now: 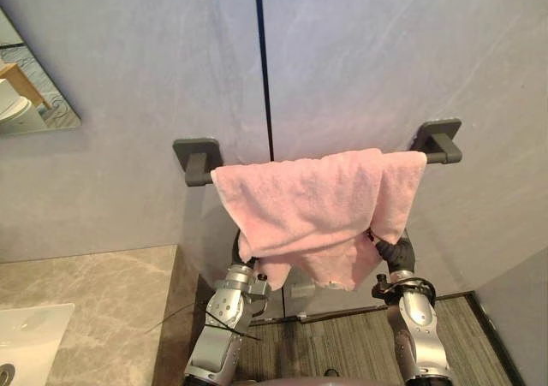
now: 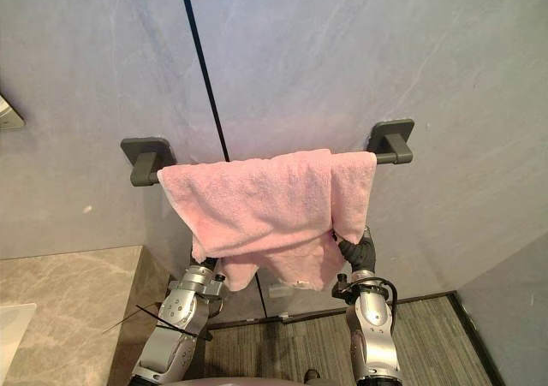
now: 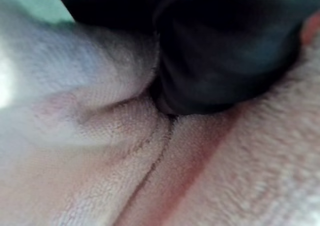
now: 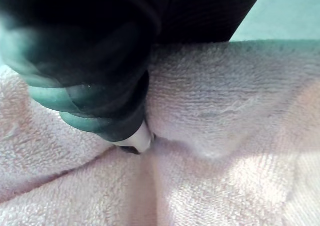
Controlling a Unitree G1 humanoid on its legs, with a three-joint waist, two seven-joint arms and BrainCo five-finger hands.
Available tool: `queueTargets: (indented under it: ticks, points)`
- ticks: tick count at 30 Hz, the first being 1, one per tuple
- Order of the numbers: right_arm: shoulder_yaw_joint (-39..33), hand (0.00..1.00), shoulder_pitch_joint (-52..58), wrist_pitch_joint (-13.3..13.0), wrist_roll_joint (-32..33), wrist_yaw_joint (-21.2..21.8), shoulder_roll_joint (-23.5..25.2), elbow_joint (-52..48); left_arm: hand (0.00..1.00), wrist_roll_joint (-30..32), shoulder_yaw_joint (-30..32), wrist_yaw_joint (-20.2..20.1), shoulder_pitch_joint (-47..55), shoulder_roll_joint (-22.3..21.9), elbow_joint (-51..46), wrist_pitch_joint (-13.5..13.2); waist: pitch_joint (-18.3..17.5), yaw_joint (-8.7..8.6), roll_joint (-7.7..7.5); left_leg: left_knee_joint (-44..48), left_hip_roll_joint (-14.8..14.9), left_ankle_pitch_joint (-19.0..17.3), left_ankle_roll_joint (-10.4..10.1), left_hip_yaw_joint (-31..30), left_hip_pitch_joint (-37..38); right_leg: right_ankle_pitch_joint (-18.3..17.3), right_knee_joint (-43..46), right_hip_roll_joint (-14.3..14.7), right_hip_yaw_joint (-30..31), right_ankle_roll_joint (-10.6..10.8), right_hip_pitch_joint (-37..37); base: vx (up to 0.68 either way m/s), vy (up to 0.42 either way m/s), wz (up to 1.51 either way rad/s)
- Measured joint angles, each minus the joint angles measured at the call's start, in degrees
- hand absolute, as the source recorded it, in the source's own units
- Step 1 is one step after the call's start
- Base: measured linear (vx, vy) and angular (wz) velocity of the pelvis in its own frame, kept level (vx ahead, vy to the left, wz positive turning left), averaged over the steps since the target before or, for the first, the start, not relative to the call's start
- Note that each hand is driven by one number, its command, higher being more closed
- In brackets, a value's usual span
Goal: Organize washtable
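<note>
The pink towel (image 1: 317, 206) hangs on the towel bar (image 1: 441, 144), its lower part gripped by the left hand (image 3: 225, 50) and right hand (image 1: 396, 251). Pulling with 1 hand could drag the lopsided cloth off.

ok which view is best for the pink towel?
Right eye view: the whole pink towel shows, draped over the towel bar, uneven lower edge included. Left eye view shows the same, nearer its right side. The wrist views show its pile up close, past the left hand and right hand.
</note>
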Motion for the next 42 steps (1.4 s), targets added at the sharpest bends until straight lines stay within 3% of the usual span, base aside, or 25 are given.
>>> queueTargets:
  ticks: [2, 3, 4, 19, 26, 29, 33, 37, 42]
  points:
    - [0.0, 1.0, 0.0, -0.3, -0.5, -0.7, 0.0, 0.9, 1.0, -2.5, -0.7, 0.1, -0.1, 0.0, 1.5, 0.2, -0.1, -0.63, -0.11, 0.0, -0.1, 0.0, 0.0, 0.1, 0.0, 0.0, 0.0, -0.1, 0.1, 0.1, -0.1, -0.01, 0.001, -0.02]
    - [0.0, 0.0, 0.0, -0.4, -0.5, -0.8, 0.0, 1.2, 1.0, -3.0, -0.9, 0.2, -0.2, 0.0, 1.7, 0.5, -0.1, -0.77, -0.15, 0.0, -0.1, 0.0, 0.0, 0.2, 0.0, 0.1, 0.0, -0.1, 0.1, 0.1, -0.1, 0.0, 0.0, 0.0]
    - [0.0, 0.0, 0.0, -0.4, -0.6, -0.8, 0.0, 1.2, 0.0, -3.7, -1.0, 0.3, -0.2, 0.0, 2.3, 0.7, -0.1, -1.05, -0.2, 0.0, -0.1, 0.0, 0.0, 0.2, 0.0, 0.1, 0.0, -0.2, 0.1, 0.1, -0.1, 0.0, 0.0, 0.0]
    - [0.4, 0.0, 2.3, 0.9, -0.9, -1.8, -0.2, 6.5, 0.0, -3.8, -1.5, 0.2, -0.1, 0.5, 3.4, 1.2, -0.3, -1.28, -0.49, -0.1, 0.0, 0.0, 0.0, 0.3, 0.0, 0.2, -0.1, -0.3, 0.2, 0.0, 0.0, 0.0, 0.0, 0.0]
    - [3.0, 0.0, 4.5, 1.8, -0.4, -0.4, -1.0, 6.7, 0.0, -8.8, -0.8, -0.1, 0.9, -0.5, 2.9, 1.2, -0.4, -1.3, -0.68, -0.1, 0.0, 0.0, 0.1, -0.1, 0.1, 0.7, -0.7, 0.0, -0.2, 0.0, 0.5, 0.0, -0.007, 0.01]
    - [2.6, 0.0, 5.0, 2.3, -0.4, -0.7, -1.0, 6.0, 0.0, -10.6, 3.0, 0.0, 3.9, -2.2, -0.5, 1.3, -0.4, -1.13, -0.68, -0.1, 0.1, 0.0, 0.1, -0.2, 0.1, 0.7, -0.7, 0.1, -0.3, 0.0, 0.5, 0.0, 0.0, 0.01]
    - [-1.9, 0.0, 8.6, 2.4, -1.0, -2.0, -0.5, -2.6, 0.0, -13.4, 14.8, 1.1, 8.4, -2.4, -7.2, 1.1, -0.5, 0.32, -0.65, -0.7, 0.1, 0.1, 0.0, -0.5, 0.2, 0.6, -0.8, 0.1, -0.7, 0.0, 0.6, 0.0, 0.0, 0.04]
    - [-7.1, 0.0, 8.8, 2.3, -1.2, -3.5, -0.6, -10.6, 0.0, -13.4, 23.4, 2.9, 10.2, -2.3, -12.9, -0.2, -0.5, 0.51, -0.77, -1.2, -0.1, 0.1, 0.1, -0.6, 0.4, 0.5, -0.8, -0.1, -1.0, 0.1, 0.6, 0.0, 0.001, 0.04]
    - [-11.7, 0.0, 8.2, 2.3, -3.3, -4.5, -0.6, -15.7, 0.0, -12.9, 27.5, 3.0, 11.3, -2.3, -16.3, -0.7, -1.0, 1.54, -1.5, -1.3, -0.4, 0.1, 0.1, -0.9, 0.8, 0.4, -1.0, -0.3, -1.7, 0.1, 1.3, 0.0, -0.001, 0.02]
